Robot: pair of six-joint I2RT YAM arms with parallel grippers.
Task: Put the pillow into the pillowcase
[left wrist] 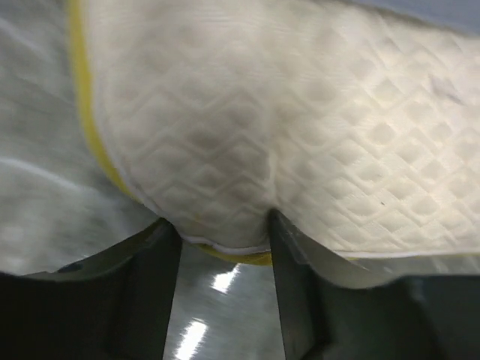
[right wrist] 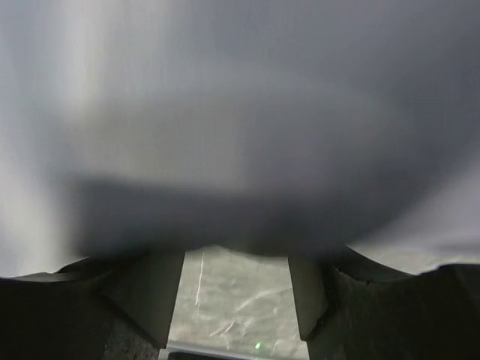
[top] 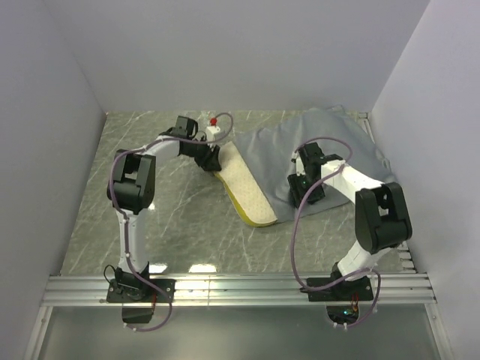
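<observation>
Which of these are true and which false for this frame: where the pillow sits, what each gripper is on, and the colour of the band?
1. The pillow is partly inside the pillowcase. True.
2. The left gripper grips the pillowcase. False: its fingers pinch the pillow's edge.
3. The right gripper is at the pillowcase fabric. True.
4. The pillow's side band is red. False: it is yellow-green.
</observation>
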